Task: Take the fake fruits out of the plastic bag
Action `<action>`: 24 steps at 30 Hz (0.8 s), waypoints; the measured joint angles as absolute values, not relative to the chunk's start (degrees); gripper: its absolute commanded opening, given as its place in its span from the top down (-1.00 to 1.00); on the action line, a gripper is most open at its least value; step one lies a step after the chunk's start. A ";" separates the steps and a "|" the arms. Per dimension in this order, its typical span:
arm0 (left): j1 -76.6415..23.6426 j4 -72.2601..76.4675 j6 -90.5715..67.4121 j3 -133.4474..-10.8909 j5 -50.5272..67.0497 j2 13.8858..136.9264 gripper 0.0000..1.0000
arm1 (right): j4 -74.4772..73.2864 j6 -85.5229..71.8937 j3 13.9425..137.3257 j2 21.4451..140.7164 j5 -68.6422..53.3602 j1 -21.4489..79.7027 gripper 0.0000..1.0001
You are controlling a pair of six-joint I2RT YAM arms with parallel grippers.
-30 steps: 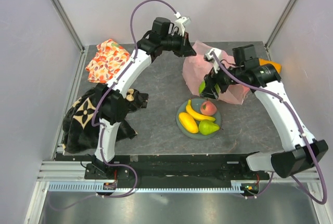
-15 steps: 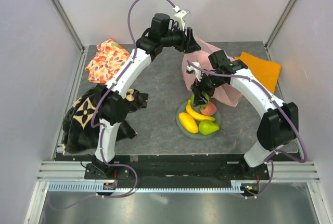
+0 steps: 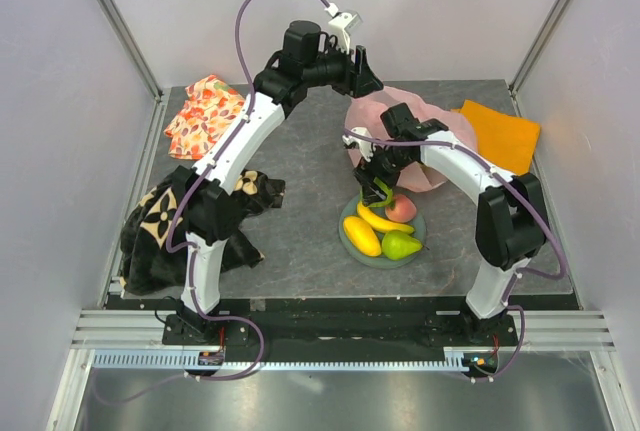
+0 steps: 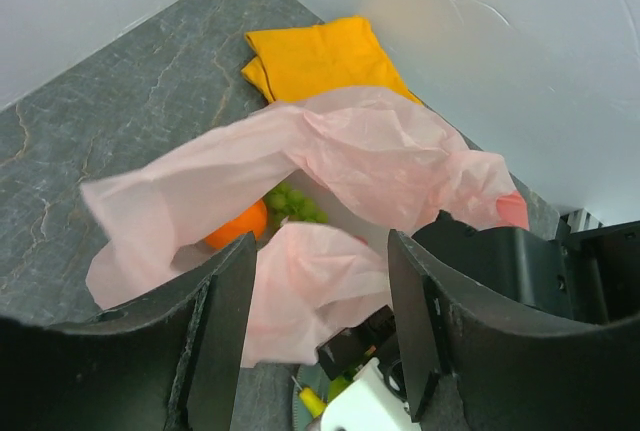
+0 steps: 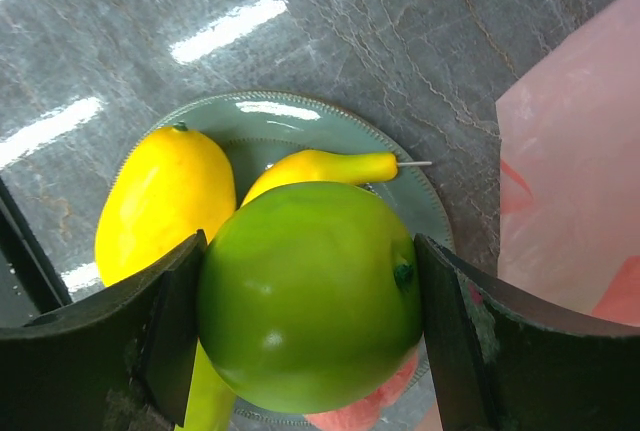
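We are seeing a thin, crinkly, translucent pink plastic bag (image 4: pixel 370 161) lying slumped at the far side of the table (image 3: pixel 300 221), a glossy orange (image 4: pixel 240 223) and green grapes (image 4: pixel 295 203) showing in its mouth. Since a second ago, our right gripper (image 5: pixel 310 329) is bringing a smooth green plastic apple (image 5: pixel 310 281), clamped between wide-set jaws, over the round grey-green plate (image 5: pixel 300 103) with its yellow mango (image 5: pixel 165 196); our left gripper (image 4: pixel 320 326) is hanging open, empty, above the bag.

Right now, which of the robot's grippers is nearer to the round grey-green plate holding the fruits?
Right. The right gripper, holding a glossy green plastic apple, hangs just over the plate's far side; the left gripper is farther back, above the crinkly pink plastic bag.
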State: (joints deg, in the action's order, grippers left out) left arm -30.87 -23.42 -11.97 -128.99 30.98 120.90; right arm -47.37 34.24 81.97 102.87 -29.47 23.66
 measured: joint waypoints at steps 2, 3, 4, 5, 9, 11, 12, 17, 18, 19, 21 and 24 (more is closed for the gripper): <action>-30.87 -23.49 -11.99 -128.84 30.89 120.88 -0.25 | -46.92 34.11 81.87 103.44 -28.58 23.88 0.00; -30.87 -23.51 -11.99 -128.66 30.87 120.88 -0.25 | -46.83 34.06 81.82 103.77 -28.14 23.92 0.00; -30.87 -23.53 -11.99 -128.60 30.83 120.88 -0.25 | -46.65 33.93 81.73 104.07 -27.77 24.03 0.00; -30.87 -23.53 -11.99 -128.49 30.65 120.88 -0.25 | -46.46 33.85 81.62 104.33 -27.42 24.03 0.00; -30.87 -23.64 -11.99 -128.05 30.55 120.88 -0.26 | -45.39 32.71 81.19 105.65 -25.71 24.05 -0.06; -30.87 -23.64 -11.99 -127.87 30.55 120.88 -0.25 | -44.64 32.05 81.14 106.26 -25.10 24.05 -0.08; -30.87 -23.64 -11.99 -127.81 30.55 120.88 -0.25 | -44.40 31.70 81.14 106.48 -24.88 24.05 -0.12; -30.87 -23.73 -11.99 -127.26 30.55 120.86 -0.26 | -43.88 30.35 81.14 107.81 -24.01 24.08 -0.30; -30.87 -23.73 -11.99 -127.22 30.55 120.86 -0.25 | -43.94 30.15 81.14 108.14 -23.86 24.05 -0.33; -30.87 -23.70 -11.99 -127.20 30.55 120.86 -0.26 | -43.99 30.00 81.14 108.42 -23.79 24.08 -0.37; -30.87 -23.68 -11.99 -127.20 30.55 120.86 -0.26 | -44.07 29.69 81.14 108.88 -23.57 24.14 -0.49; -30.87 -23.68 -11.99 -127.20 30.57 120.86 -0.26 | -44.29 29.19 81.14 109.08 -23.49 24.16 -0.74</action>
